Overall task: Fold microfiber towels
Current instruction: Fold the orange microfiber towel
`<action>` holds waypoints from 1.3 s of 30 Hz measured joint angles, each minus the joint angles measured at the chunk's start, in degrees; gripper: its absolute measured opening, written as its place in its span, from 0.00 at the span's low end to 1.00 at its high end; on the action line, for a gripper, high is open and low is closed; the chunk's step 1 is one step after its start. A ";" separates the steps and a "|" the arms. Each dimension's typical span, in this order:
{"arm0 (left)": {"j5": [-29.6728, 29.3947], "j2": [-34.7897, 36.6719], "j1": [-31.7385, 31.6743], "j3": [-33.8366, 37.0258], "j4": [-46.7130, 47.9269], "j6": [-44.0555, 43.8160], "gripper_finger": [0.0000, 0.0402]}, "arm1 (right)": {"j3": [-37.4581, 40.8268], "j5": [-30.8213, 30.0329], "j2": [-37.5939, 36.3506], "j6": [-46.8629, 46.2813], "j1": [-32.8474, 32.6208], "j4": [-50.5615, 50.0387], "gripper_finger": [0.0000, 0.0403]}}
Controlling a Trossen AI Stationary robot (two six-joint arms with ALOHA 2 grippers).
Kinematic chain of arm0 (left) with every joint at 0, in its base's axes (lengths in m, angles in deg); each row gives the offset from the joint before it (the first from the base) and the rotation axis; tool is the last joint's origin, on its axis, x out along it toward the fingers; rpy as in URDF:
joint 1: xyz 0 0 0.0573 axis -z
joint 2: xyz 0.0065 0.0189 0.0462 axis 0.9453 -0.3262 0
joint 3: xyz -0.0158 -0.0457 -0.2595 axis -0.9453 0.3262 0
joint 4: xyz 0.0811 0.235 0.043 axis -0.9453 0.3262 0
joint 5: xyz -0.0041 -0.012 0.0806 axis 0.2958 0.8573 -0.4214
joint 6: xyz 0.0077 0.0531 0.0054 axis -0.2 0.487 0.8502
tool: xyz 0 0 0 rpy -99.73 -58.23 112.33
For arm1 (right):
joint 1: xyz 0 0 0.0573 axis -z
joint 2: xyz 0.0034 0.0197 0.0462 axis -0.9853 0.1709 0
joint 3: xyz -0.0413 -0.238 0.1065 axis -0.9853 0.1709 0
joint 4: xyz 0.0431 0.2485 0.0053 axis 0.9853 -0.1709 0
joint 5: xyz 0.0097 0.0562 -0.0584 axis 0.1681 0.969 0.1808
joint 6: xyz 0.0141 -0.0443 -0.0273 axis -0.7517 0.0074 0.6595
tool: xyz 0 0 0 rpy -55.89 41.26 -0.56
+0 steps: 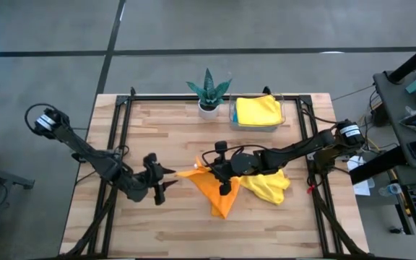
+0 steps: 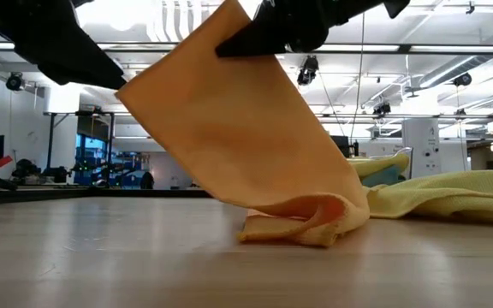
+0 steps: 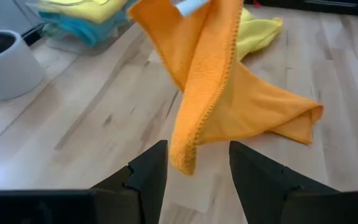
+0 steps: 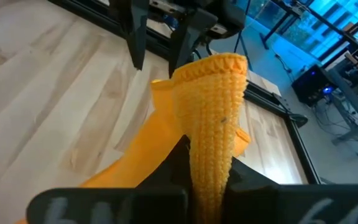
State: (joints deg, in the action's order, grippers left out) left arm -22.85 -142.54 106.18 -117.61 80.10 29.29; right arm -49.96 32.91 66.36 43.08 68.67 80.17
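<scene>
1. Step in hand: the fold of the orange towel point(image 1: 219, 191) is under way. One edge is lifted off the tabletop point(image 1: 172, 130); the rest trails down and drags, the low end bunched into a soft roll on the wood.
2. Right hand point(image 1: 222, 173): pressed together, pinching the raised edge of the orange towel at mid-tabletop. Its wrist view shows the cloth standing up between its fingers.
3. Left hand point(image 3: 197, 171): spread, holding nothing, just beside a hanging corner of the orange cloth; the corner dangles between the fingers without touching either, as far as I can tell.
4. Other towels: a yellow one point(image 1: 269, 185) lies crumpled, touching the orange one on the right arm's side. Another yellow one point(image 1: 257, 110) sits in the clear tray point(image 1: 280, 121), beside the potted plant point(image 1: 209, 92).
5. Next move, by my reading: the left hand closes on the dangling corner, then the right hand opens and lets go, leaving the towel in the left. Risk: the bunched end folds crooked.
</scene>
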 joint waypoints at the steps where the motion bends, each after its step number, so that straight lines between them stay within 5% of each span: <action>1: -0.29 -0.34 0.00 0.54 -1.65 0.84 0.39 | 0.00 0.00 -0.02 -0.20 0.02 0.03 0.02; 9: -5.79 -9.61 -2.20 4.77 -20.42 9.90 0.38 | 0.02 0.01 -0.02 -1.46 0.13 2.06 0.02; 14: -6.22 -14.12 -2.25 4.68 -33.56 21.35 0.24 | 0.02 -0.04 -0.02 -2.33 0.15 2.16 0.02; 18: -6.25 -13.53 -2.01 3.60 -34.62 26.32 0.04 | 0.00 -0.04 -0.02 -2.33 0.26 2.15 0.02; 24: -6.39 -10.66 -2.03 1.39 -34.54 31.12 0.00 | -0.02 0.37 -0.02 -2.18 0.26 2.19 0.04; 32: -6.41 -5.55 -2.03 -3.10 -37.23 39.93 0.00 | -3.02 0.14 -1.72 -2.43 0.71 0.97 0.27; 39: -12.84 -1.35 -2.25 -3.78 -50.12 40.62 0.00 | -11.48 -0.10 -4.66 -2.50 3.14 -12.83 0.50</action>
State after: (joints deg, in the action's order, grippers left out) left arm -35.69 -143.89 103.93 -121.38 29.98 69.91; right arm -61.44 32.81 61.70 40.58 71.81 67.34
